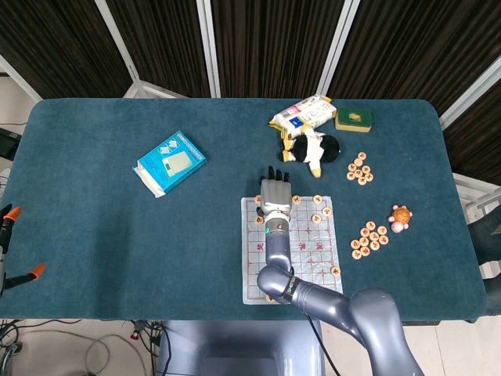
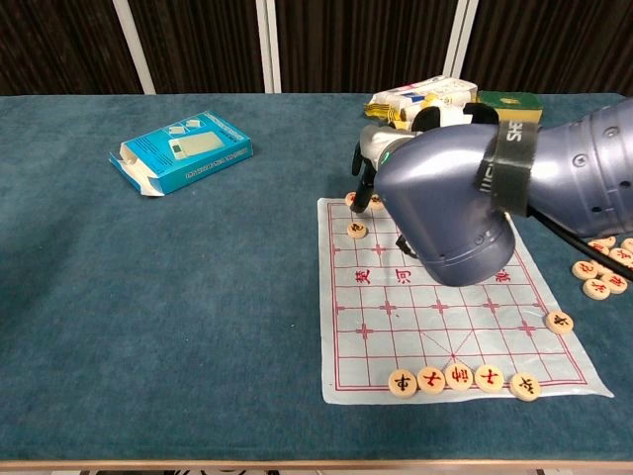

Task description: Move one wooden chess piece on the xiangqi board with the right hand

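My right hand (image 1: pixel 275 194) reaches over the far edge of the xiangqi board (image 1: pixel 291 252), palm down, dark fingers (image 1: pixel 274 174) stretched forward and slightly apart, their tips past the board's far left corner. From the chest view my own forearm blocks most of the hand, so I cannot tell whether a fingertip touches a piece or anything is pinched; from above, nothing shows in its grasp.

On the board, wooden chess pieces (image 2: pixel 357 230) sit along the far edge near my fingers: one just inside the far left corner, a couple more right at the fingertips. A row of pieces (image 2: pixel 461 377) lines the board's near edge, and a single piece (image 2: pixel 559 321) lies at its right edge.

Off the board to its right, loose pieces (image 1: pixel 369 240) cluster on the desk (image 1: pixel 102 235), with a second cluster (image 1: pixel 359 168) further back and a small orange toy (image 1: pixel 401 217) beside them. Beyond the board's far edge lie a black-and-white plush (image 1: pixel 315 148), a snack packet (image 1: pixel 302 113) and a green box (image 1: pixel 354 119). A blue box (image 1: pixel 169 162) lies well to the board's left.

My left hand is open at the far left.
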Tool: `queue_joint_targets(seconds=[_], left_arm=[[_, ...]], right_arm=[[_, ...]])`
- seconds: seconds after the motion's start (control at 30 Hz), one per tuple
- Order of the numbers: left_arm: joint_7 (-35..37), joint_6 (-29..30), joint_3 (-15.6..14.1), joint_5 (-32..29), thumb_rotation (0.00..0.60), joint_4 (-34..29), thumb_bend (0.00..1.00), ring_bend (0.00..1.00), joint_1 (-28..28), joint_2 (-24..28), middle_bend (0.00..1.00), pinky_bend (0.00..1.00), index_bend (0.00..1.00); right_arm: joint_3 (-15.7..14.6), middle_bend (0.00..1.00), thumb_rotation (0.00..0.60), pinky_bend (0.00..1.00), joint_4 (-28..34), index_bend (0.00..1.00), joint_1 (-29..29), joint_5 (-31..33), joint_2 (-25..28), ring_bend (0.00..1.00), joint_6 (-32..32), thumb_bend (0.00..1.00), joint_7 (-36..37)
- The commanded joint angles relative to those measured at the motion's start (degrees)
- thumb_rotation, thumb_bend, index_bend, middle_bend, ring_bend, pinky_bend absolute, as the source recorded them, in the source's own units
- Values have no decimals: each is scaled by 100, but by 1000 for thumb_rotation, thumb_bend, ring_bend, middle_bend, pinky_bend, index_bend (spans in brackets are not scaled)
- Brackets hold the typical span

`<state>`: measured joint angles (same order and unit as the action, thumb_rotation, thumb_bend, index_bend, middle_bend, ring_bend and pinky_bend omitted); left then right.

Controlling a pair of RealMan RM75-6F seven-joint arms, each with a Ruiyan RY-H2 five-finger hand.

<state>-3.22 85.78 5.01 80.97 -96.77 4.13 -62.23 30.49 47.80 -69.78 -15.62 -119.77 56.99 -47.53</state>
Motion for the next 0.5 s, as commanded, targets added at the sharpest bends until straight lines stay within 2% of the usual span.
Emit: queue_joint_targets(seconds=[0.03,0.5], left_arm=[[19,-3,5,-8,600,1,8,0,2,9,0,37,0],[95,-33,29,-72,600,2,8,0,9,48,0,37,0]], right_arm=[[111,0,600,0,-332,324,-79,-33,-181,0,-183,345,23],[376,0,600,0,-912,405,-168,-269,-466,0,-391,345,102]])
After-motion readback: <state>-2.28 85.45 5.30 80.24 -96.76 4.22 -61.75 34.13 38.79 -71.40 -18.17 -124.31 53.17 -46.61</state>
